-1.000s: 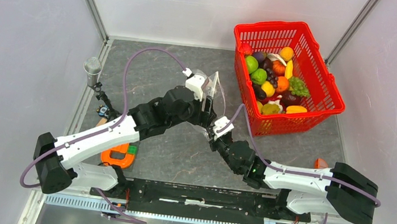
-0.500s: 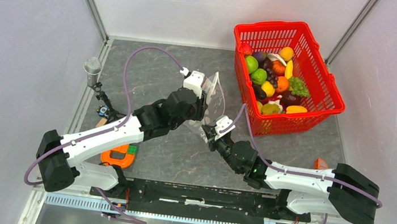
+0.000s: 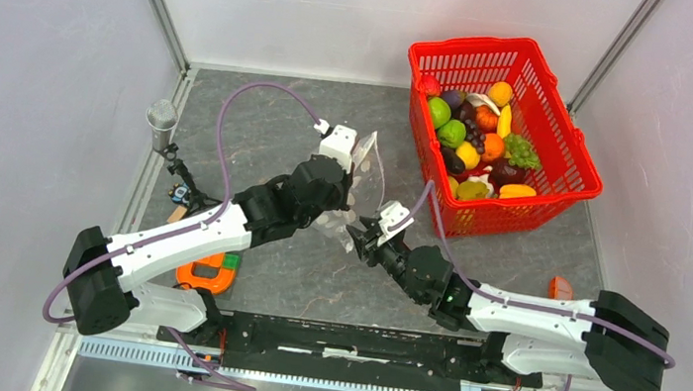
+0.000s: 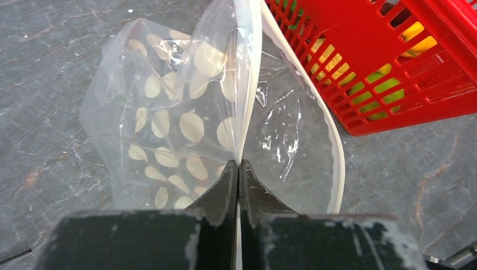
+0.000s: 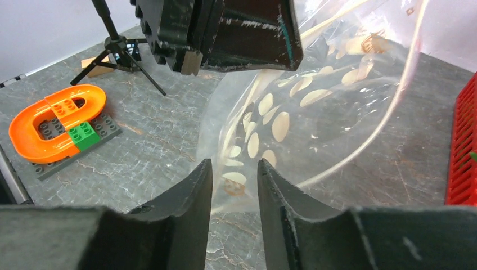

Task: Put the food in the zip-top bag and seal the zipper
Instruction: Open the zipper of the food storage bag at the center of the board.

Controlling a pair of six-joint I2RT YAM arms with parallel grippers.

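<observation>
Left gripper (image 4: 238, 173) pressed together, pinching bag (image 4: 169, 129) by one lip of zipper (image 4: 249, 79). Bag held up on edge over table (image 3: 272, 117), just beside red basket (image 4: 388, 62); whether bag's bottom touched table, unclear. Mouth gaped, other lip bowed out toward basket. Right gripper (image 5: 234, 169) low at bag's near corner, jaws parted, gripping nothing; dotted film showed in gap between them. Food (image 3: 474, 136) lay piled in basket. Orange ring toy (image 5: 56, 121) sat on grey plate near left arm.

Left arm (image 3: 219, 225): stretched forward and rightward.
Left gripper (image 4: 238, 164): jaws pressed together.
Right gripper (image 5: 234, 169): jaws parted.
</observation>
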